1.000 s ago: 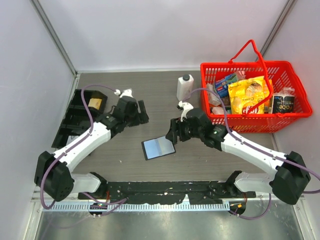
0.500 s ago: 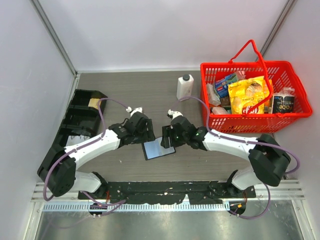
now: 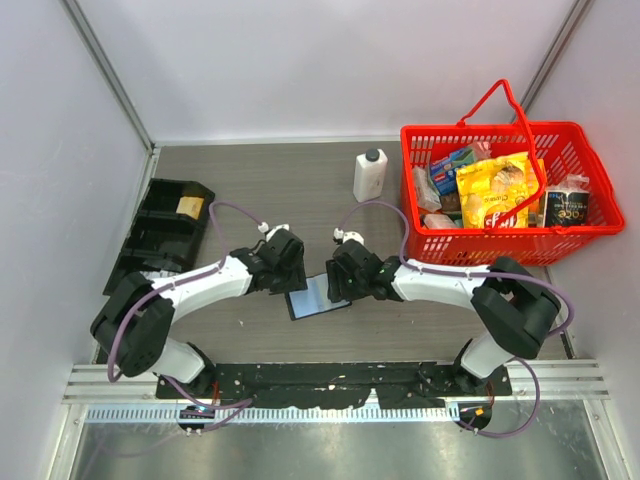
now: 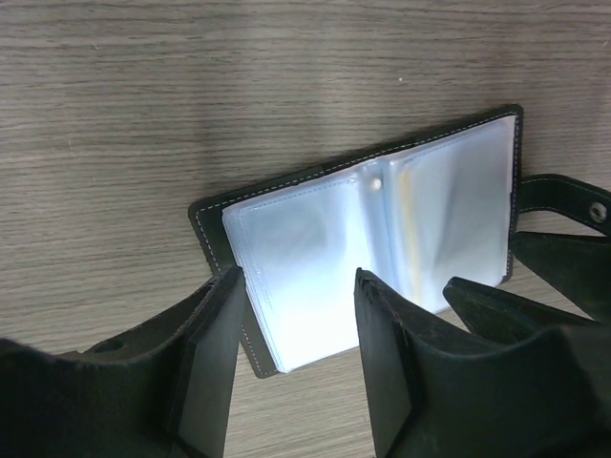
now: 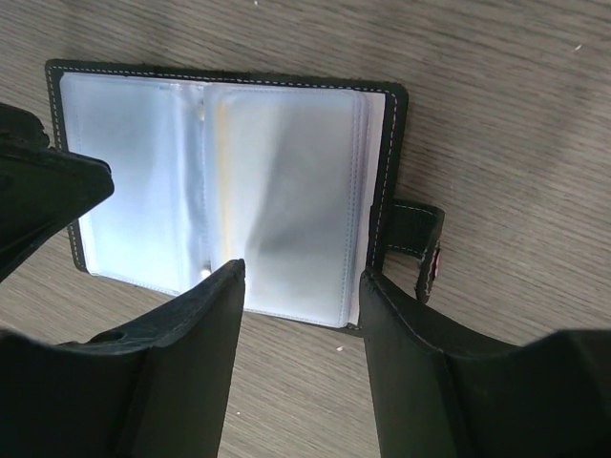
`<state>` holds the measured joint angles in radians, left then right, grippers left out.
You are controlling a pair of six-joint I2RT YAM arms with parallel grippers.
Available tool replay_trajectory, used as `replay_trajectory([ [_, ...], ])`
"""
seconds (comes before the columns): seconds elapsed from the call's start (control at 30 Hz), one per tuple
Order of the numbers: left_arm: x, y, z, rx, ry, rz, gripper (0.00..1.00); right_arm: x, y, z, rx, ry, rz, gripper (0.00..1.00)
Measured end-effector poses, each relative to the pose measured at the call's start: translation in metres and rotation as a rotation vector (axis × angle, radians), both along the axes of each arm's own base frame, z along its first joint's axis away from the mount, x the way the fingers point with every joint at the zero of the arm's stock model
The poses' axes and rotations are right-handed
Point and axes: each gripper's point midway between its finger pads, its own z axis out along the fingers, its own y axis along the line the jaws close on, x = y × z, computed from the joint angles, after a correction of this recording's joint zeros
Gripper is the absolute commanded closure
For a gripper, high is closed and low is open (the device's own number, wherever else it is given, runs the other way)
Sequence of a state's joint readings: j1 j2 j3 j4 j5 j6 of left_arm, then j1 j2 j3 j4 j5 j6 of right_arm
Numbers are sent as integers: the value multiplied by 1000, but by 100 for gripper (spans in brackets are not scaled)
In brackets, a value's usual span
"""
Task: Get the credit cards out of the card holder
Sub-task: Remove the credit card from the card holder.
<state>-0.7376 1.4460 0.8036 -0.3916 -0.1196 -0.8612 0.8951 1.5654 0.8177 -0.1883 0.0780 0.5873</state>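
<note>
The card holder lay open on the table between the left gripper and the right gripper. A bottle stood behind it, just left of a basket; a tray lay far left

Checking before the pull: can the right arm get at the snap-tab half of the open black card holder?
Probably yes: the right gripper hangs open just over that half of the small black bifold card holder, with nothing covering it; the left gripper sits over the other half.

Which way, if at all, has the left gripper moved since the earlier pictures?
Yes: the left gripper moved right and down the top view, away from the black tray, to the wallet.
</note>
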Motion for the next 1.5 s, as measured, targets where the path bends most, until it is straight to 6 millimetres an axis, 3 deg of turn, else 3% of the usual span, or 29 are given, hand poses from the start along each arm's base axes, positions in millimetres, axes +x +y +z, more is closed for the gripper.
replay_trajectory([
  [0.3,-6,4,-20,44,59,-3,65,-3,1,-4,-7,8,0,53],
  [0.53,-7,5,-23,61,76,-3,70,-4,2,-4,-7,9,4,56],
  [0.87,-7,6,-23,63,79,-1,71,-7,9,0,11,15,24,57],
  [1.4,-7,6,-23,63,79,0,71,-7,30,33,55,-39,74,56],
  [1.5,-7,6,-23,63,79,0,71,-8,32,37,47,-50,79,53],
])
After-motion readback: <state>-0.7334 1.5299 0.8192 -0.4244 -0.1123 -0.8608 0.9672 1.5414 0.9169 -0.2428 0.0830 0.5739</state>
